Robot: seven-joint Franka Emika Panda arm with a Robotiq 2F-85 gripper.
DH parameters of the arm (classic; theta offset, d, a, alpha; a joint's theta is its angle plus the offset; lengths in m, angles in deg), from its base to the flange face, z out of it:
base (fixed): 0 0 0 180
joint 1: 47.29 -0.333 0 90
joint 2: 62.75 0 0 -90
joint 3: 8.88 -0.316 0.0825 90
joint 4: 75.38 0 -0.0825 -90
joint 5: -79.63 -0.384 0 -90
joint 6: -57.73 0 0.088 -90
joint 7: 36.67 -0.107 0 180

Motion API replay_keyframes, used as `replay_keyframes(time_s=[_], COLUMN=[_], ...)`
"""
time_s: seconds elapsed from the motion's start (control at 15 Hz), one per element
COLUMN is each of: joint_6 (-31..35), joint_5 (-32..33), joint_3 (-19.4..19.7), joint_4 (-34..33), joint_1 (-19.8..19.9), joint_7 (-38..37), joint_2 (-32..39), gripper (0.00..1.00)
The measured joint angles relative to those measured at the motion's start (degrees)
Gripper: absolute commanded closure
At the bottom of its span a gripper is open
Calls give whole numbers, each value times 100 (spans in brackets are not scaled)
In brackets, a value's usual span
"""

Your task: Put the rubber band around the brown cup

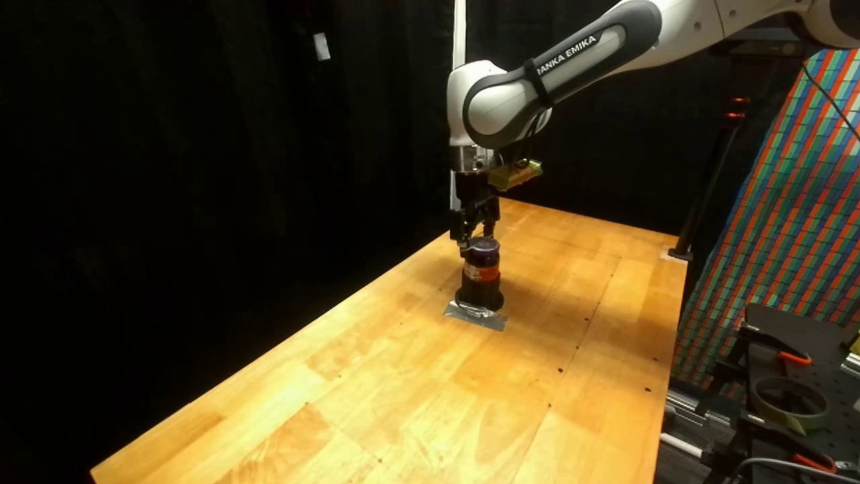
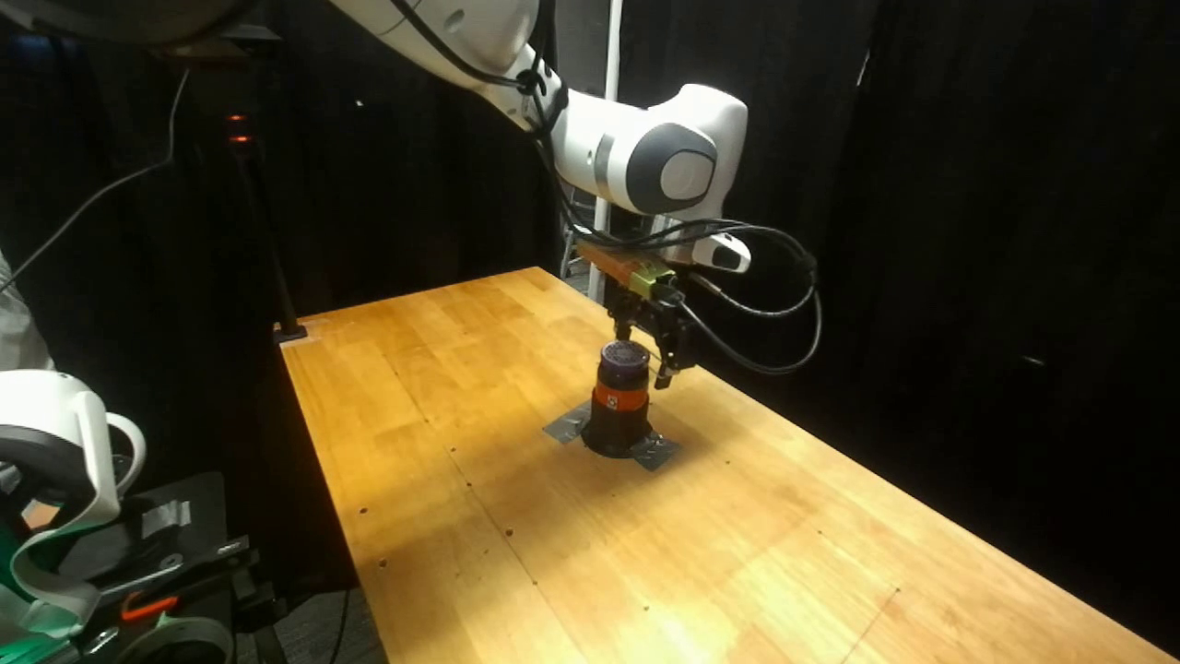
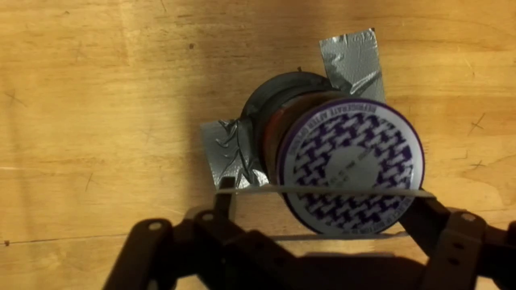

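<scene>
Around the spread gripper (image 3: 325, 195), the rubber band (image 3: 342, 191) partly hides the brown cup (image 3: 350, 157) in wrist view.

Around mid-frame, wrist view: one brown cylindrical cup (image 3: 342, 155), one pale looped rubber band (image 3: 326, 189), two silvery tape strips (image 3: 354, 60) (image 3: 226, 149); bottom: one black gripper (image 3: 327, 194).

- In the wrist view the bottom edge cuts off your gripper (image 3: 325, 194), which hides part of the rubber band (image 3: 327, 190).
- You can't read the blurred print (image 3: 347, 170) at the middle of the lid (image 3: 351, 155).
- The black holder (image 2: 616, 432) hides the lower part of the brown cup (image 2: 623, 376) in both exterior views.
- There your arm (image 1: 571, 74) runs out of frame, and the rubber band is too fine to trace.
</scene>
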Motion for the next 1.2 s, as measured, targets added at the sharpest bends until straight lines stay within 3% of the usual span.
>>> replay_keyframes(time_s=[0.27,0.47,1.2], joint_6=[568,561,-988], joint_5=[-10,-12,-340], joint_3=[1,-6,-216], joint_4=[103,146,391], joint_1=[61,94,333], joint_7=[0,35,715], joint_2=[25,29,-349], gripper=[0,0,0])
